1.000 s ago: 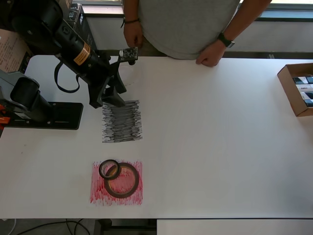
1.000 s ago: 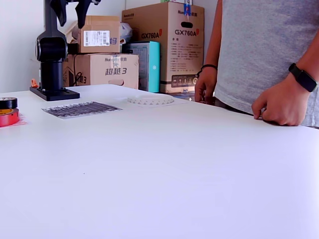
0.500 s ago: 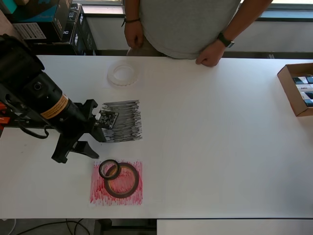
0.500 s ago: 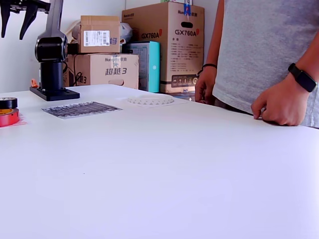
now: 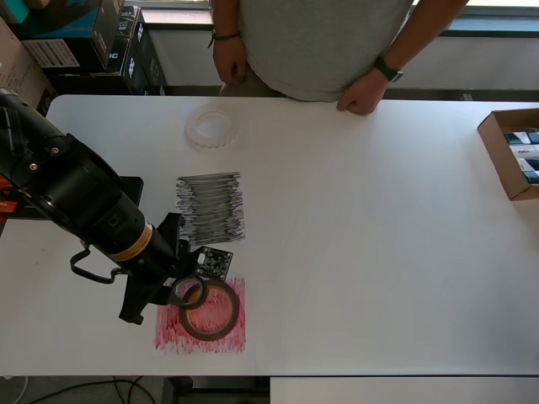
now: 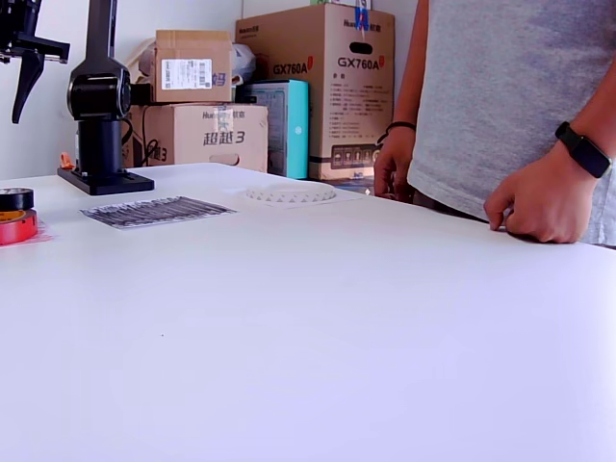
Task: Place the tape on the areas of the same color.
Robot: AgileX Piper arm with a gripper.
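**Overhead view: fingers spread above the small black roll**

Overhead view shows the fingers (image 5: 160, 301) standing wide apart and empty, hanging over the far-left corner of the red sheet (image 5: 200, 314); how high they are above it cannot be read from here, and the exterior view cuts them off at its left edge. Just beside them lies the small black roll (image 5: 189, 291), resting partly on top of the wide dark-red roll (image 5: 209, 309), which already lies on its matching red sheet. The black sheet (image 5: 210, 208) lies bare, a little further up the bench (image 5: 379, 252), and the big whitish roll (image 5: 213, 128) sits beyond it near the person's hand (image 5: 228, 59); a white sheet under it cannot be made out against the bench.

The black roll looks like the next one to move. It should be light and stiff, a hard ring that will not crush, though its smooth outer wrap may slip. Since it sits tilted on the red roll, the safest hold is probably across the ring wall, one finger inside the hole and one outside, lifting straight up so the red roll is not dragged off its sheet.
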